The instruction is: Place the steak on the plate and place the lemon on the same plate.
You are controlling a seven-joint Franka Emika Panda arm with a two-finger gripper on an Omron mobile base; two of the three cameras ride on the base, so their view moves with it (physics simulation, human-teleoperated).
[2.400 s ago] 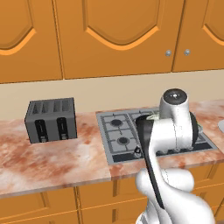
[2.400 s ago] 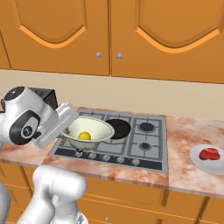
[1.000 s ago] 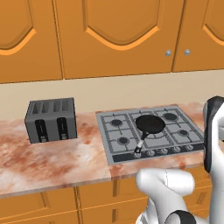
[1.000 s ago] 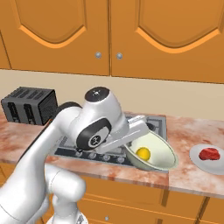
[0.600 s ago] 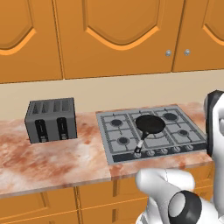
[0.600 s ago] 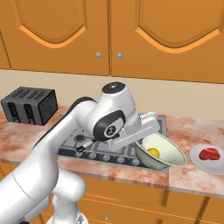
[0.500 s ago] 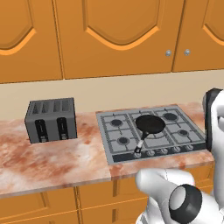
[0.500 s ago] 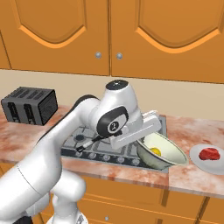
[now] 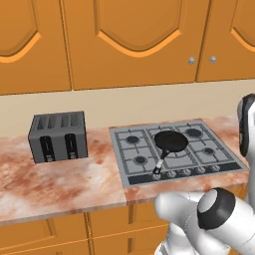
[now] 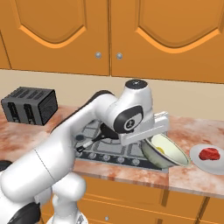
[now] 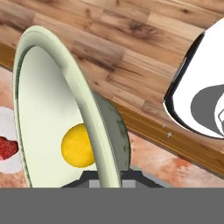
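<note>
Up close, lemon [image 11: 78,145] inside tilted bowl [image 11: 48,109], pincer [image 11: 109,175] clamped on rim

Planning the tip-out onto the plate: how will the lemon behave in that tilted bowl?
Round and smooth, the lemon will probably roll freely. The bowl is tilted, so it may run to the low rim. It could overshoot the plate holding the steak.

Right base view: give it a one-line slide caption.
Arm carries tilted bowl holding the lemon towards the plate bearing the steak.
</note>
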